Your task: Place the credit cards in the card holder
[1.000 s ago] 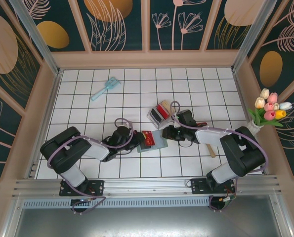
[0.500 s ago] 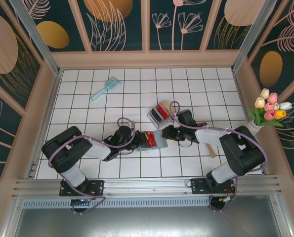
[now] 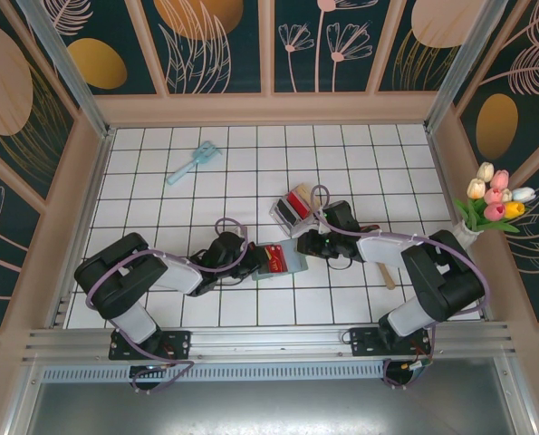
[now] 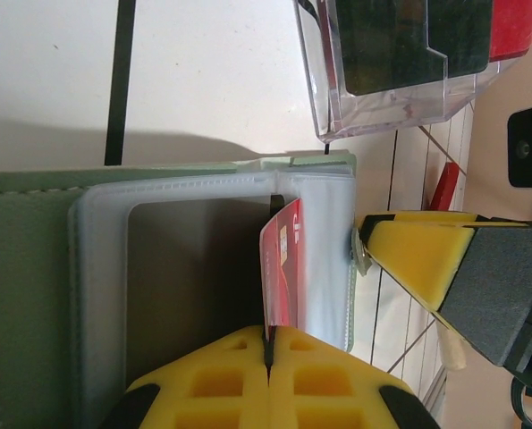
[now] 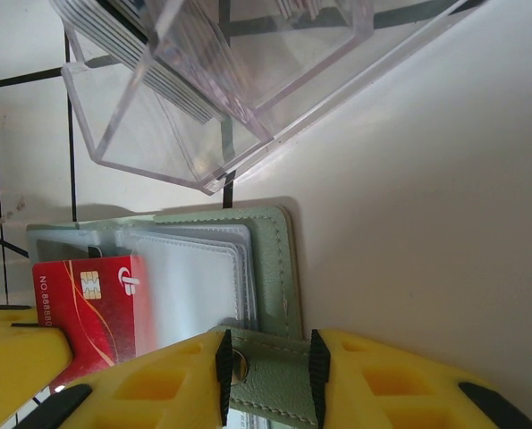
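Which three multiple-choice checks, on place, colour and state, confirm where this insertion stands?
1. Where is the clear box? A) just beyond the card holder B) on the rail C) by the tulips
2. Colour of the card in the left gripper? A) black B) red C) white
3. The right gripper is: A) hanging open B) clamping the holder's tab C) gripping the box
Answers: A, box sits at the holder's far edge; B, red face with chip; B, jaws pinch the green tab.

Clear plastic box (image 3: 283,215) mid-table; blue brush (image 3: 194,162) far left; tulips (image 3: 495,199) right.
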Available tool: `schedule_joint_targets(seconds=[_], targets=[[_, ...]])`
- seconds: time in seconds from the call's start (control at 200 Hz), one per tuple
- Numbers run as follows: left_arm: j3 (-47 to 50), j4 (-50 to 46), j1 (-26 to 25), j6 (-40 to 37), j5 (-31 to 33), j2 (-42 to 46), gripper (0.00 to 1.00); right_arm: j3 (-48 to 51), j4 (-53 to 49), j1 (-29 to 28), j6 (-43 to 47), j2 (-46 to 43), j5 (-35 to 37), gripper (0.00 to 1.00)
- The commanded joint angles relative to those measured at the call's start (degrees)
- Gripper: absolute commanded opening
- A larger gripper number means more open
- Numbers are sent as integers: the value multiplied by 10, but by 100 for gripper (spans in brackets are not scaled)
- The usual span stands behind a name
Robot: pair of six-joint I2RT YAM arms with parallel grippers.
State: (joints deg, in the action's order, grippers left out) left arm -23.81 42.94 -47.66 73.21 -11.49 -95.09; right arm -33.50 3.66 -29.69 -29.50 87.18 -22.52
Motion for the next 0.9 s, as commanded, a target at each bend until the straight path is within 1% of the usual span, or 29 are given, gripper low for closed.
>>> schedule_joint_targets(seconds=[0.0,0.09,0.11,0.22,0.35,0.39,0.55,0.621,0.726,0.811,0.896], targets=[[-11,-18,-7,12,2,-19,0,-5,-12,-7,-5,21,4,33],[-23,20,-7,25,-5,-28,1,-5,-9,-9,-6,22,-2,33],[-26,26,-6,26,-6,-44,2,-4,-9,-9,-6,23,-4,33],[-39,28,-7,24,-6,-46,7,-3,-6,-9,-7,22,-12,33],[-69,-3,-7,1,-25,-54,14,0,-3,-9,-10,21,-15,33],[-76,-8,-8,-3,-31,-58,14,1,-3,-9,-10,20,-15,33],[-86,-14,-13,1,-36,-67,21,0,-6,-9,-10,17,-13,33],[-93,-20,-15,0,-38,-71,26,0,-7,-9,-10,17,-14,33],[-112,-45,-18,-9,-38,-75,26,-1,-9,-9,-10,15,-15,33],[-123,-67,-22,-15,-34,-73,28,0,-11,-9,-10,11,-14,32],[-121,-102,-22,-20,-11,-57,29,0,-12,-9,-11,5,-10,32]])
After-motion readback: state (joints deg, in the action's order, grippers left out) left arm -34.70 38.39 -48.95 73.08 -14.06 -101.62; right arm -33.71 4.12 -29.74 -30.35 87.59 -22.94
